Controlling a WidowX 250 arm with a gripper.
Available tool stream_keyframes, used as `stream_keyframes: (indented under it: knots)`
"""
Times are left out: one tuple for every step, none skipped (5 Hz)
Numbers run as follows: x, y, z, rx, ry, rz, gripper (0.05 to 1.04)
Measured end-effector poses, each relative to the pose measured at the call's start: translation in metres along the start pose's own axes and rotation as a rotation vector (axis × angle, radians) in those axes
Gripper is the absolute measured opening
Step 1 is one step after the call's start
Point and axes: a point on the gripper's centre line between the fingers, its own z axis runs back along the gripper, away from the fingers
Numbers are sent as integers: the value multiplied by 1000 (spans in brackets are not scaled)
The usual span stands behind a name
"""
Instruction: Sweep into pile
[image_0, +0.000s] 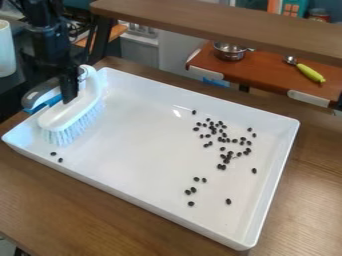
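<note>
1. Brown wooden table (87, 210) carries a white rectangular tray (140, 145); hard sweeping could shift it.
2. Black pincer (69, 98), closed on the white, pale-bristled brush (59, 117) inside the tray's left end, might let it twist under drag.
3. Small black beans (53, 153), mostly rightward, could scatter from fast strokes.

The tray (140, 145) lies on the table (60, 205), with the brush (70, 115) at its left end and two beans (53, 153) just before the brush, near the tray's front wall. Most of the other beans (221, 139) lie loosely grouped in the tray's right half, with a few strays before them towards the front. Behind the tray, a raised board (267, 70) bears a pot (230, 51) on the left and a long-handled utensil (310, 73) on the right.
</note>
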Motion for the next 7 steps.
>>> stream_keyframes:
  knots:
    - [0,0,-3,1,8,25,1003]
    - [0,1,-11,6,28,34,956]
    - [0,-1,-12,0,34,-5,673]
    - [-6,-14,-11,-61,80,-20,493]
    - [-13,-35,-6,-146,148,-33,493]
    - [-13,-61,-1,-199,186,-46,492]
    - [-13,-87,-2,-220,212,-70,492]
